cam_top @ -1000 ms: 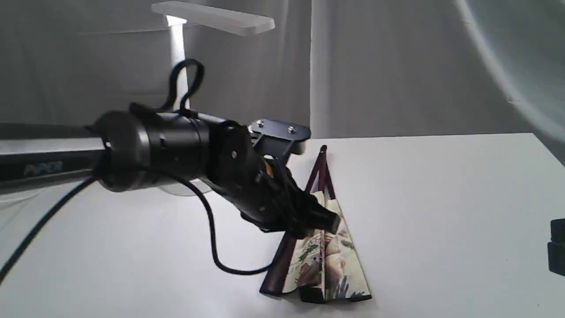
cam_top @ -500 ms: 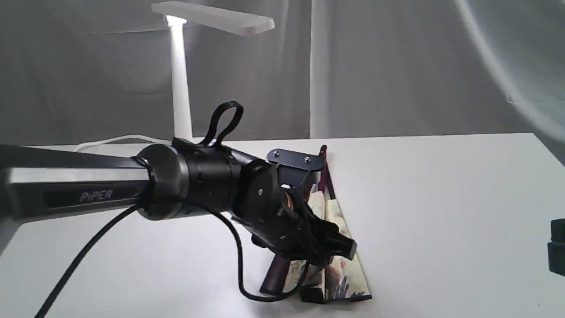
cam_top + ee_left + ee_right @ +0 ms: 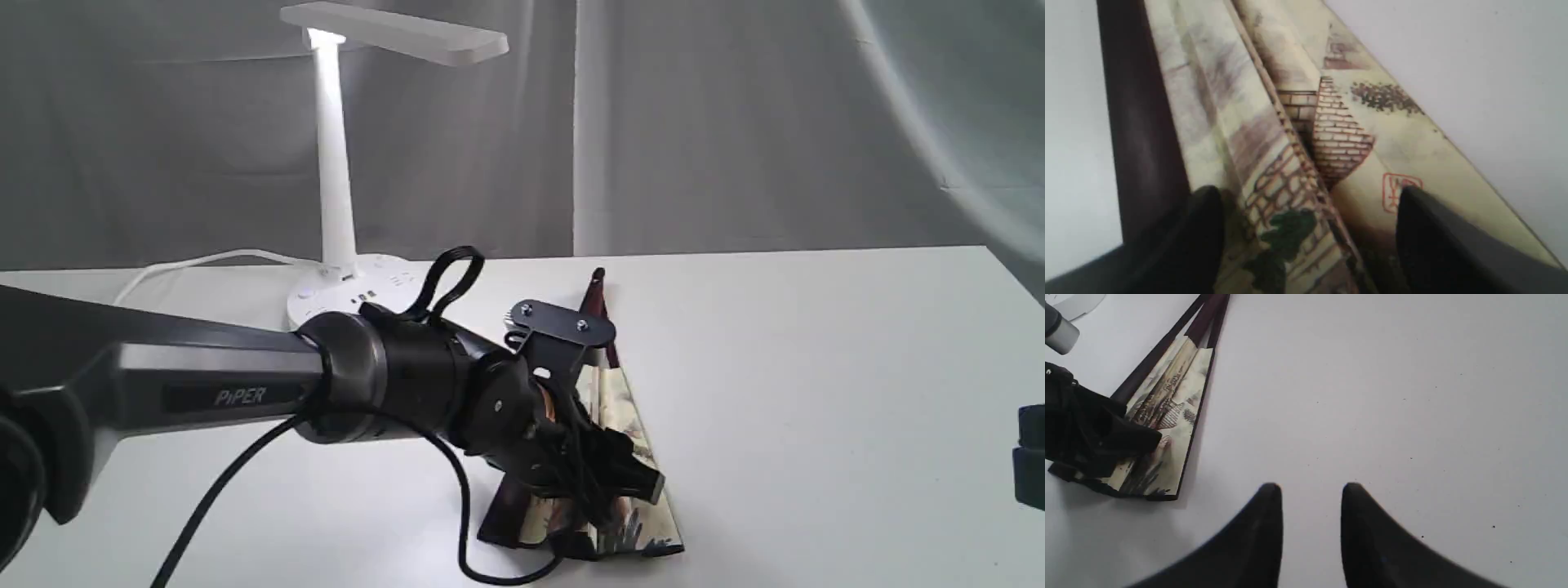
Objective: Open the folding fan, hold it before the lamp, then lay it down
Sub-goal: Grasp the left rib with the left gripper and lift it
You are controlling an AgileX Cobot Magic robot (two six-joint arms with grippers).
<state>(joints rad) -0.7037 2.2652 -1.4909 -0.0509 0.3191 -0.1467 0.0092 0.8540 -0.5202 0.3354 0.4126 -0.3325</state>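
- Two hands are in view: the left hand [image 3: 1306, 192] hangs low over the folding fan [image 3: 622, 396], its fingers [image 3: 1204, 228] spread wide across the pleats.
- Right hand [image 3: 1310, 490]: fingers apart, nothing between them, above the white worktop [image 3: 816, 367].
- Fan lies partly spread on the worktop, near the lamp [image 3: 331, 163].

Half-open fan [image 3: 624, 408] flat, near upright lamp [image 3: 331, 163]
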